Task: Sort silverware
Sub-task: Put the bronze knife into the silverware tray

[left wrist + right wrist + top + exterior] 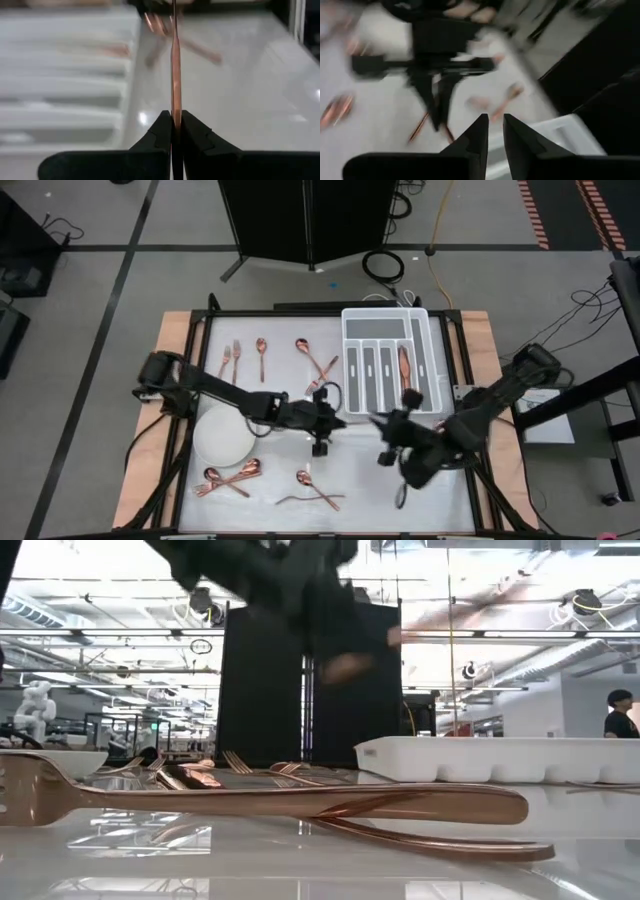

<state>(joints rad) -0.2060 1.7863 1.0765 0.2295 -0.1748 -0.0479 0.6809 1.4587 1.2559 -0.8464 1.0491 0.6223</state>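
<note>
My left gripper (320,438) hangs over the table's middle, between the white plate (222,436) and the white compartmented tray (388,360), and is shut on one slim copper piece (175,70). In the low view this piece (345,666) shows blurred, high above the table. My right gripper (386,448) hovers near the tray's near edge with a narrow gap between its fingers (495,131) and nothing in it. Loose copper silverware lies flat on the table: forks (231,360), spoons (316,360), spoons (226,478), and a spoon beside a fork (312,492). One piece (404,366) lies in a tray compartment. My left gripper pinches the slim copper piece between its two fingers (162,131) at one end (175,112). The piece is seen edge-on and runs straight out beyond the fingertips, along the fingers' line. It is lifted clear of the table.
A fork (250,802) lies right in front of the low camera. The tray (500,758) sits at the far right of the table. A dark cabinet (305,220) stands beyond the far edge. A person (620,716) shows far off in the room.
</note>
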